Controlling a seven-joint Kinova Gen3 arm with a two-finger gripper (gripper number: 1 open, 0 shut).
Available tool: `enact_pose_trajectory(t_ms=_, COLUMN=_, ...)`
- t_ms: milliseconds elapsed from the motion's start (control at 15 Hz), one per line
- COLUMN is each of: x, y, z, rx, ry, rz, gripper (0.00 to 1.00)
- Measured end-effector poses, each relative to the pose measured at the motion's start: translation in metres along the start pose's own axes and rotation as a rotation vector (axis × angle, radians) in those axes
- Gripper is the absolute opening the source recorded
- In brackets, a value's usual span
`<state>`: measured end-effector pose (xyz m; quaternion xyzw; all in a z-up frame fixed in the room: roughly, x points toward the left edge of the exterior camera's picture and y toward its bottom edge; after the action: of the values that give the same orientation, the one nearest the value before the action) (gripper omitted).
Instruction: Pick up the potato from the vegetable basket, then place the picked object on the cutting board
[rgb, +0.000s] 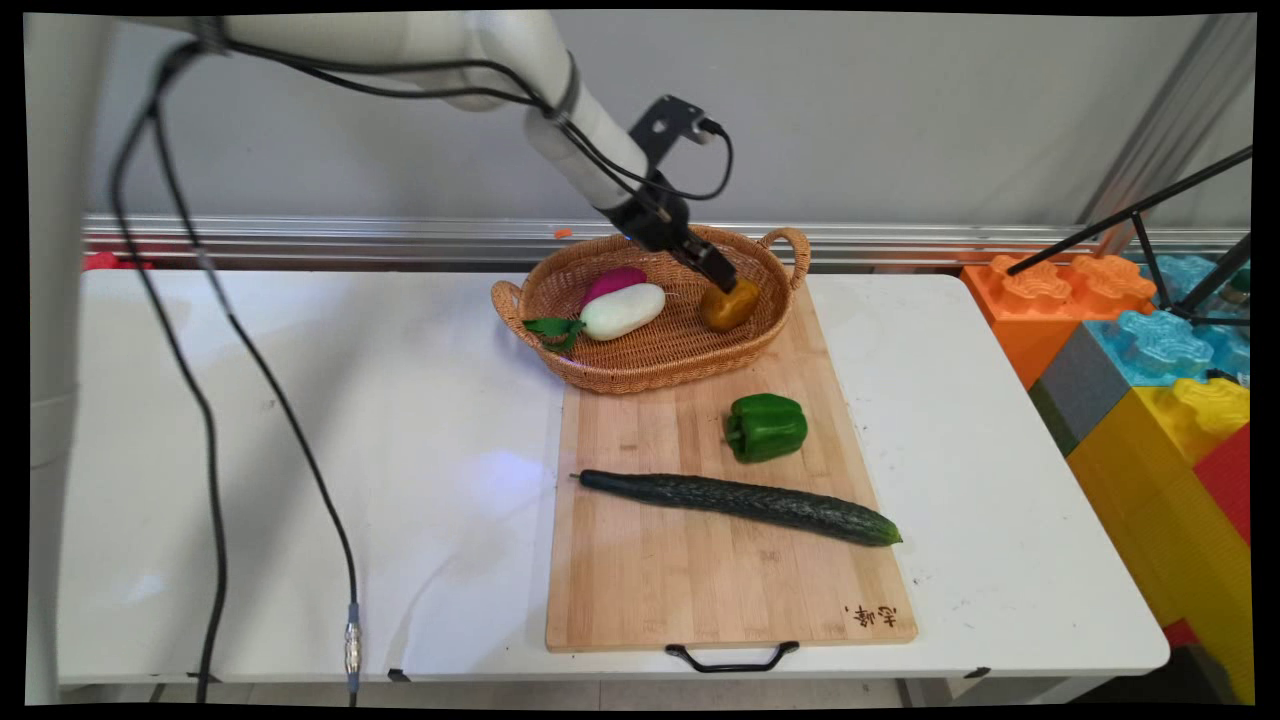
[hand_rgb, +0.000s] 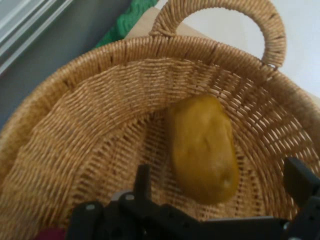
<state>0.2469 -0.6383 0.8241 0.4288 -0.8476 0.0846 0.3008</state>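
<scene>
A brown potato (rgb: 728, 306) (hand_rgb: 202, 147) lies inside the wicker basket (rgb: 640, 360) (hand_rgb: 90, 130) at its right end. My gripper (rgb: 733, 284) (hand_rgb: 221, 181) reaches down into the basket from the upper left and stands open just above the potato. The two fingers (hand_rgb: 143, 181) sit wide apart on either side of the potato, with gaps showing between them and its skin. In the basket's left half lie a white radish (rgb: 622, 311) with green leaves and a purple vegetable (rgb: 612, 282) behind it.
The basket rests on the far end of a wooden cutting board (rgb: 700, 580). A green bell pepper (rgb: 765, 427) and a long cucumber (rgb: 740, 503) lie on the board nearer the front. Large coloured blocks (rgb: 1150, 370) stand beyond the table's right edge.
</scene>
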Motion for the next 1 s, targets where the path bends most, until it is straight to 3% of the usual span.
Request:
enact_pose_trajectory(t_ms=400, x=0.008, y=-0.009, z=0.057, rx=-0.019, ry=-0.01, rz=-0.023, gripper=1.0)
enact_pose_trajectory(t_ms=467, x=0.008, y=-0.01, z=0.063, rx=-0.018, ry=-0.009, rz=-0.023, gripper=0.0)
enact_pose_trajectory(t_ms=733, x=0.007, y=-0.013, z=0.07, rx=-0.015, ry=-0.014, rz=-0.02, gripper=0.0)
enact_pose_trajectory(t_ms=1000, x=0.01, y=-0.007, z=0.054, rx=-0.029, ry=0.006, rz=0.004, gripper=0.0)
